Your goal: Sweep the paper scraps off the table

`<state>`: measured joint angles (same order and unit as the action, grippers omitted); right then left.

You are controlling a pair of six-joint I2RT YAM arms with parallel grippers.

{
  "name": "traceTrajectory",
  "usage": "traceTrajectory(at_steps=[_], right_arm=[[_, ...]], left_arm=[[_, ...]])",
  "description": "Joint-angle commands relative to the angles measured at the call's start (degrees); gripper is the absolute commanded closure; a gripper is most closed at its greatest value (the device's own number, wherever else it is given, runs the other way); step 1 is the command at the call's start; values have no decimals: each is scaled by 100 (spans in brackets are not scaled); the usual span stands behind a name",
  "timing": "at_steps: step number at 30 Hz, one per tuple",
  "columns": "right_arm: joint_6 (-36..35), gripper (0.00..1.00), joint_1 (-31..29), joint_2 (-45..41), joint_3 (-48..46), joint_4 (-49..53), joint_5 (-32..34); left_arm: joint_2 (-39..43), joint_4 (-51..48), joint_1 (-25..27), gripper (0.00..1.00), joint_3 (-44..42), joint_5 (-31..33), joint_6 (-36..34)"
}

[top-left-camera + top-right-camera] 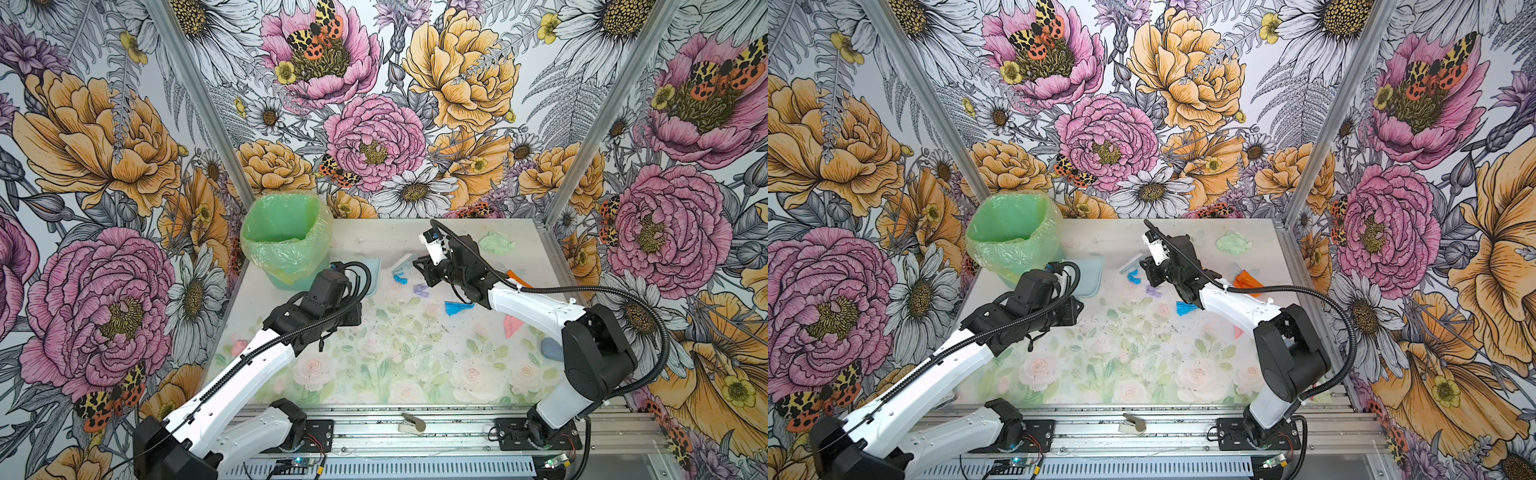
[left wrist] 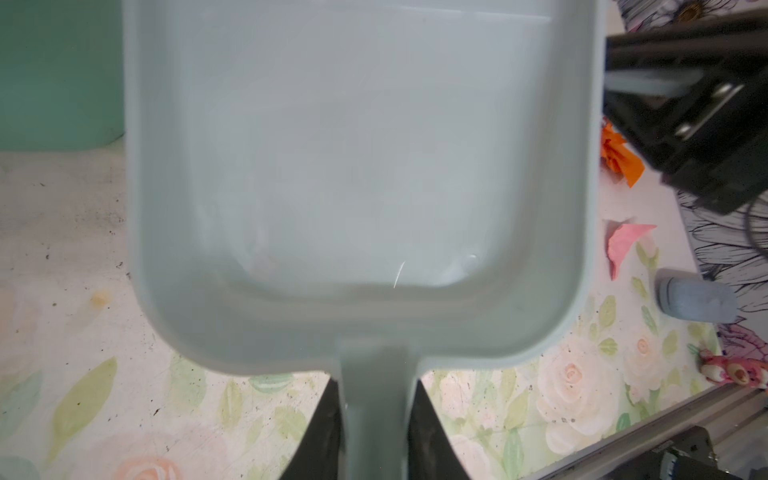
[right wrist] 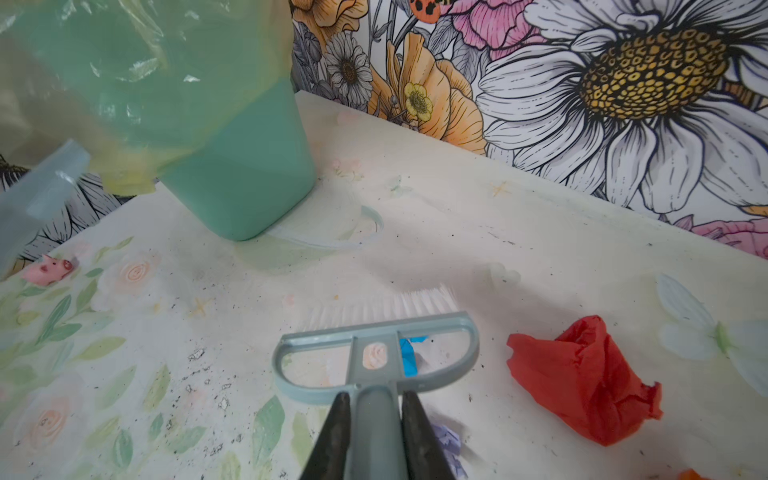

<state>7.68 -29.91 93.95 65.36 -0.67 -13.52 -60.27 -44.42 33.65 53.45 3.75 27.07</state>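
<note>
While the paper scraps lie on the table toward its far right in both top views, the left wrist view shows the left gripper clamped on the dustpan handle; the right wrist view shows the right gripper clamped on the brush handle, a red scrap nearby.

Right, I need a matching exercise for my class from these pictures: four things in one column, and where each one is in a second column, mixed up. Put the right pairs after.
Things
1. dustpan
2. brush
3. bin
4. pale green paper scrap

Where
A. gripped in the right hand
B. lying near the far right corner of the table
C. gripped in the left hand
D. standing at the far left corner, lined with a green bag

Pairs: 1-C, 2-A, 3-D, 4-B
</note>
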Motion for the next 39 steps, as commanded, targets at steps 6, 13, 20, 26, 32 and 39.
traceTrajectory(at_steps=[6, 13, 20, 26, 32, 39], right_arm=[[1370, 100, 25, 705, 1182, 518, 613], [1526, 100, -92, 1409, 1752, 840, 778], [1141, 100, -355, 1705, 1840, 1111, 1163], [1004, 100, -472, 1723, 1735, 1255, 1434], [935, 100, -498, 1732, 1660, 1334, 1437], [934, 100, -540, 1629, 1480, 1364, 1431]], left_arm=[[-570, -58, 337, 87, -89, 635, 125], [-1205, -69, 704, 87, -37, 758, -77], [-1686, -49, 932, 87, 16, 572, -347], [-1937, 10, 951, 87, -47, 410, -520], [-2317, 127, 957, 88, -124, 13, -759], [-2726, 212, 955, 89, -15, -225, -923]])
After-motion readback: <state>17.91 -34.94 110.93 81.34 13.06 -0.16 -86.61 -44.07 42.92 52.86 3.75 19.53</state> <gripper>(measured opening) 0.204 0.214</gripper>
